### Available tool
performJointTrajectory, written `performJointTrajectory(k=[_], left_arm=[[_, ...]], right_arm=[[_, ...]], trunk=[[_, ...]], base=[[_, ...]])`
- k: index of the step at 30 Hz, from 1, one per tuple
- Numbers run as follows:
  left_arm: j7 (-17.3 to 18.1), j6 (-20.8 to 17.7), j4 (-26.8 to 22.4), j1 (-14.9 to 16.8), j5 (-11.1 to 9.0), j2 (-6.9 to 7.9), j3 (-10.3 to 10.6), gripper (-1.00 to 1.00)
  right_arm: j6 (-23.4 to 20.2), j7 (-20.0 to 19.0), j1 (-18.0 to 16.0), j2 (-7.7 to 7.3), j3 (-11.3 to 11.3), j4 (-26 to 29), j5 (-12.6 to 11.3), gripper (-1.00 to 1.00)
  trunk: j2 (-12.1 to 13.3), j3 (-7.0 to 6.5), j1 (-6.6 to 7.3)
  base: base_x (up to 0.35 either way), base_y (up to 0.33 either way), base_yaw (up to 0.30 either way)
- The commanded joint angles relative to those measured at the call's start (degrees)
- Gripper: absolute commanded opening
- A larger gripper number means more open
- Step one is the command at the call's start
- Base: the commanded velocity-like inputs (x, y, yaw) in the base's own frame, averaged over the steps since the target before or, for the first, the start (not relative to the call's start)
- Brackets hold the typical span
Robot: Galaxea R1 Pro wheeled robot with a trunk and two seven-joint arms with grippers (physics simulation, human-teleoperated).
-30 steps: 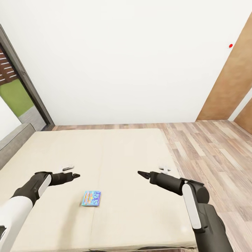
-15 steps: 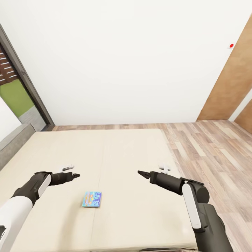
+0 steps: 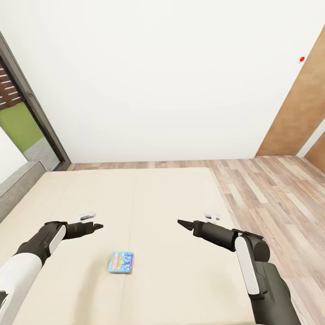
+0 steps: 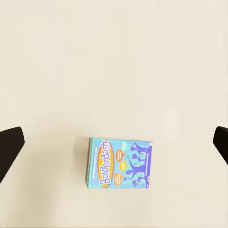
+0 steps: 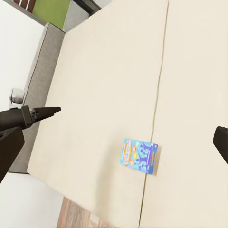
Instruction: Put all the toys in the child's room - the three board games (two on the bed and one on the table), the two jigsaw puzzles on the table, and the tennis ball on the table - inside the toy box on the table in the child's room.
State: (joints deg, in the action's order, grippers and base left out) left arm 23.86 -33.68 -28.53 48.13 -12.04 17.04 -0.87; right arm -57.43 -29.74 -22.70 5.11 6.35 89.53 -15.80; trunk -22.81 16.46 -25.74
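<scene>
A blue board game with purple cartoon print lies flat on the cream bed, near its front middle. My left gripper hovers above the bed, just beyond and left of the game. In the left wrist view the game lies straight below, between two wide-apart dark fingers. My right gripper hangs over the bed, to the game's right and a little beyond it. Its wrist view shows the game on the cover and the fingers spread wide. Both grippers are open and hold nothing.
A low grey headboard runs along the bed's left side, with a dark-framed window behind it. A white wall stands beyond the bed. Wood-plank floor lies to the right, with a brown wooden door at its far end.
The whole picture has shifted a little, so the camera has moved; the bed and the game sit slightly lower in view. Both arms keep the same pose.
</scene>
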Motion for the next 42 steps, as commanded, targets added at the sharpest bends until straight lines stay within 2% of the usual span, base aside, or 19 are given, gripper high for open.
performJointTrajectory(k=[1,42], left_arm=[[0.1,-0.4,0.0,0.0,-0.3,0.01,-0.1,1.0],[-0.5,-0.7,0.0,0.0,-0.1,-0.02,-0.3,1.0]], right_arm=[[-0.3,-0.5,-0.1,0.07,0.2,0.0,0.3,1.0],[-0.4,-0.5,-0.1,-0.01,0.2,-0.1,0.2,1.0]], trunk=[[-0.1,0.11,-0.04],[-0.1,3.64,-0.04]], base=[[0.053,0.035,0.0],[0.004,0.002,0.0]])
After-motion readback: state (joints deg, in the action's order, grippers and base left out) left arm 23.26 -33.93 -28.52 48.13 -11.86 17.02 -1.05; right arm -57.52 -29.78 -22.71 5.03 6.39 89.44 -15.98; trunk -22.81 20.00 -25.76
